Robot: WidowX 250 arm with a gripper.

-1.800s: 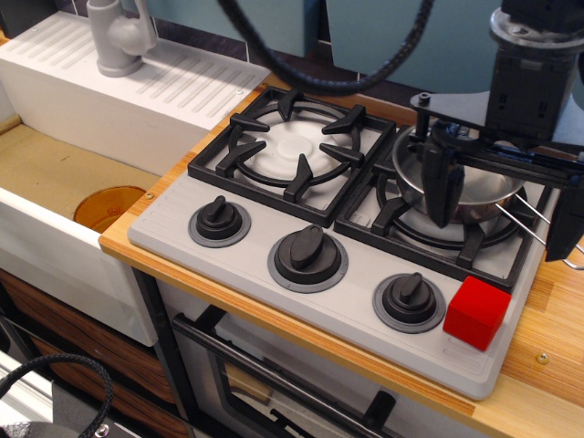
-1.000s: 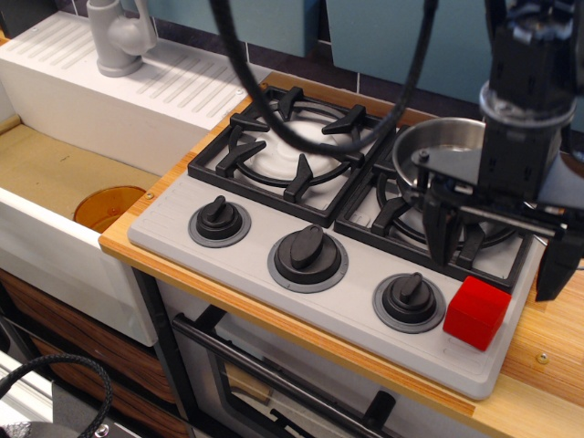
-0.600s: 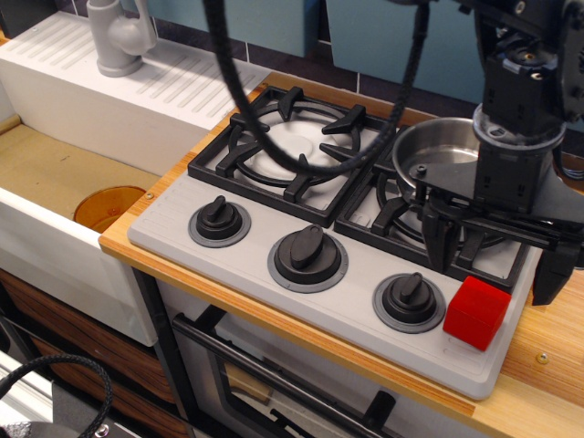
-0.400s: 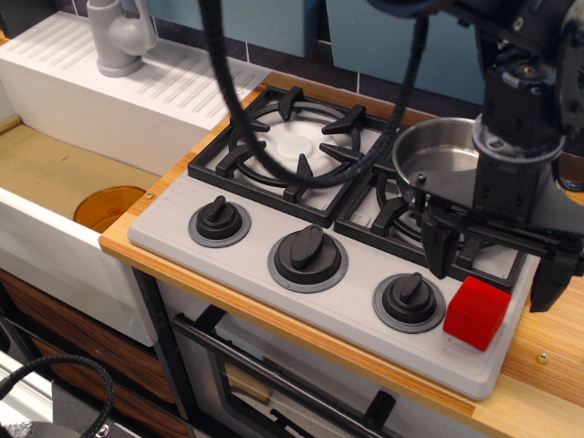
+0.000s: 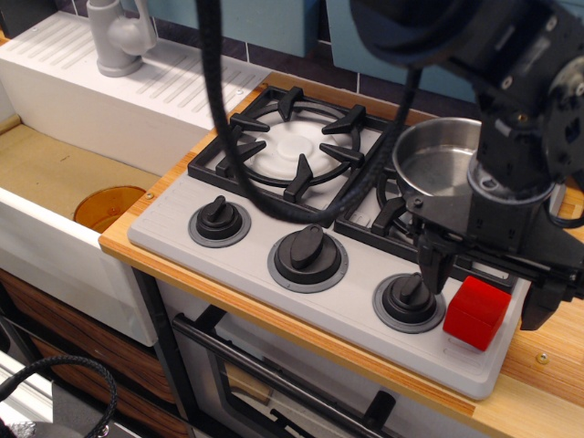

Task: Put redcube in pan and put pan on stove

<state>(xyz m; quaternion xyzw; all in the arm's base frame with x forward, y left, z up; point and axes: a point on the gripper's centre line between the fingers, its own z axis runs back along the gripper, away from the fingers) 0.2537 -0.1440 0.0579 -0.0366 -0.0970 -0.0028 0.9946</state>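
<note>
The redcube [image 5: 476,313] sits on the front right corner of the grey stove [image 5: 274,292], right of the rightmost knob. The shiny pan [image 5: 438,162] rests on the right burner grate; its handle is hidden behind the arm. My gripper [image 5: 484,290] is open and hangs just above the redcube. One finger [image 5: 434,263] stands left of the cube and the other [image 5: 538,306] stands right of it. Neither finger touches the cube.
The left burner grate [image 5: 290,146] is bare. Three black knobs [image 5: 308,257] line the stove front. A white sink [image 5: 64,173] with a grey tap [image 5: 119,36] lies to the left. A wooden counter [image 5: 557,356] runs along the right. A black cable [image 5: 214,109] hangs over the stove.
My gripper has moved from over the pan toward the front and down, and now straddles the redcube with its fingers open. The pan and cube have not moved.
</note>
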